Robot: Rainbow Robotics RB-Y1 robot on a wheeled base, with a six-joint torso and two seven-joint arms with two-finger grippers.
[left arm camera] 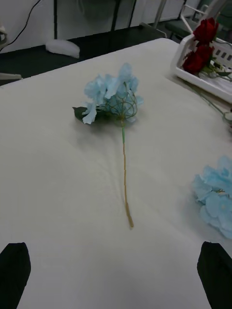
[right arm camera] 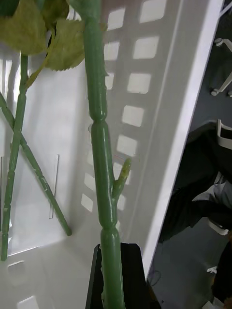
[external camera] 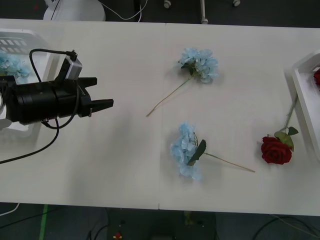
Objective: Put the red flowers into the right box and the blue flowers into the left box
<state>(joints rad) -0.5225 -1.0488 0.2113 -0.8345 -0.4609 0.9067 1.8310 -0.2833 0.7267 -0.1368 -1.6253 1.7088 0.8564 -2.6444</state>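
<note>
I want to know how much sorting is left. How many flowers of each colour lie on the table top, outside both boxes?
blue flowers: 2, one farther and one nearer
red flowers: 1, its stem reaching toward the right box
Total: 3

1. The left arm reaches in from the left edge of the front view, its black wrist lying roughly level and pointing toward the middle of the counter.
2. The left pincer (external camera: 102, 95) hangs above the counter with its two black fingers spread apart and nothing between them.
3. In the left wrist view, the fingertips (left arm camera: 14, 275) sit at the two bottom corners.
4. The right pincer (right arm camera: 116, 277) appears in its own wrist view as a black finger behind a green stem.
</note>
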